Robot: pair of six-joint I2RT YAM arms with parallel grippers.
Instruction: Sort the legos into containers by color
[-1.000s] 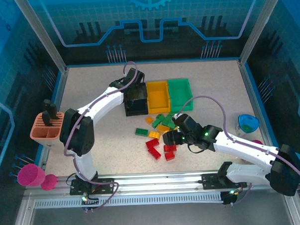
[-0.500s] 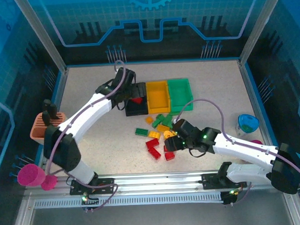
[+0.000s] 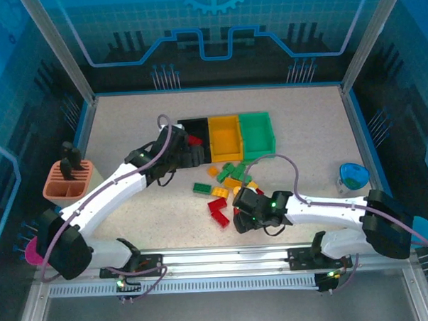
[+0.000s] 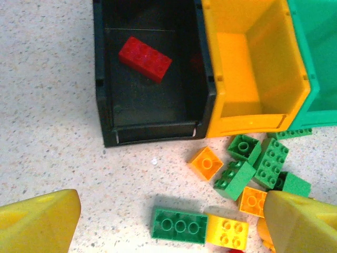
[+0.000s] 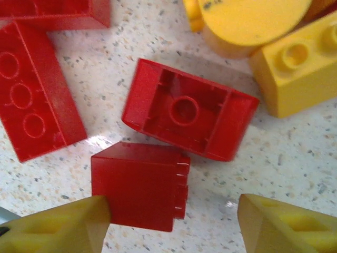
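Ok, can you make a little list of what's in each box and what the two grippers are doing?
black bin: one red brick inside
yellow bin: empty
green bin: looks empty
loose bricks: green, yellow and red, on the table in front of the bins
left gripper: open, holding nothing, near the black bin
right gripper: open, a red cube brick between its fingers, not yet gripped

Speckled desk [image 3: 297, 121], top view.
Row at upper centre, sides touching: black bin [image 3: 200, 127], yellow bin [image 3: 224, 139], green bin [image 3: 257, 134]. Loose legos [image 3: 202, 188] scattered just below them. Slotted holder [image 3: 66, 182] at left edge, blue cup [image 3: 353, 176] at right.
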